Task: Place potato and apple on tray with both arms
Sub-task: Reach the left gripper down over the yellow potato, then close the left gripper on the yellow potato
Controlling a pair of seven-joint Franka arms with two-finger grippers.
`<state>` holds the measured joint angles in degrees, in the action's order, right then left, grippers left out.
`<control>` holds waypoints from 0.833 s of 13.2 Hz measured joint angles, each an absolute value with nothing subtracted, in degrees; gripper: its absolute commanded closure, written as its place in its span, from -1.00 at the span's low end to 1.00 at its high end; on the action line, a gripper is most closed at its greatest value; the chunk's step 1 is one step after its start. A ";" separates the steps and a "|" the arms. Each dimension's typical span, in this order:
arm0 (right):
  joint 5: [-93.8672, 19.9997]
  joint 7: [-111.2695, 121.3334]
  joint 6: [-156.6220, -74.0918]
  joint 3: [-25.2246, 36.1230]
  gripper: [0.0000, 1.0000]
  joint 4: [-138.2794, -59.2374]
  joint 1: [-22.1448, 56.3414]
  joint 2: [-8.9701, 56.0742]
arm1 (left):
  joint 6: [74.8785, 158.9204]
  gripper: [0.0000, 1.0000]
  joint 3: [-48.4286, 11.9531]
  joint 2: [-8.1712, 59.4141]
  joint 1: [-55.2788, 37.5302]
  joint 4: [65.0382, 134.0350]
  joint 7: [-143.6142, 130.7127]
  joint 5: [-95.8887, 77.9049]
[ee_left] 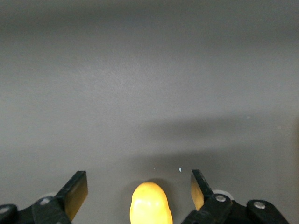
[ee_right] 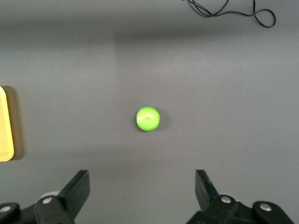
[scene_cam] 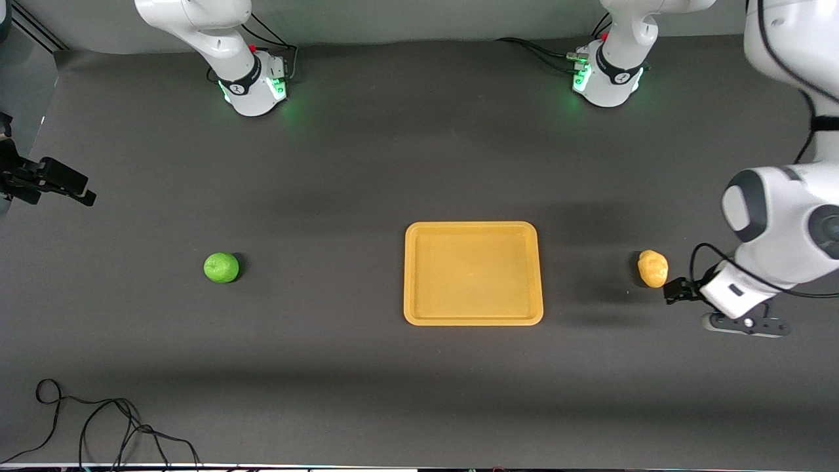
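We see the left gripper (ee_left: 139,193) above the table near the potato (scene_cam: 653,268), fingers spread wide with the potato (ee_left: 149,204) still below them; no pad touches it. The right gripper (ee_right: 142,193) hangs high over the table's right-arm end, fingers spread and empty, the apple (ee_right: 148,118) on the table well below it. The tray (scene_cam: 473,273) lies between potato and apple (scene_cam: 221,267).
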<state>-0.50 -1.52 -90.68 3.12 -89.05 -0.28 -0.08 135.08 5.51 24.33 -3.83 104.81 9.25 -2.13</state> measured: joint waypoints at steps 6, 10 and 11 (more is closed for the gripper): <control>-0.50 -1.44 -89.89 3.12 -1.00 -89.06 -0.27 -0.08 | 150.48 -0.97 5.54 24.86 -3.86 117.63 10.03 -2.07; -0.50 -1.37 -89.87 3.12 -1.00 -89.07 -0.27 -0.08 | 155.09 -0.97 5.84 24.86 -3.40 121.73 13.04 -2.06; -0.50 -1.35 -89.86 3.12 -1.00 -89.09 -0.27 -0.08 | 155.97 -0.97 5.86 24.85 -3.13 122.29 13.74 -2.06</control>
<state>-0.50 -1.35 -89.86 3.12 -89.09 -0.27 -0.08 155.97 5.86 24.85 -3.13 122.29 13.74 -2.06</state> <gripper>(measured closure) 0.000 0.013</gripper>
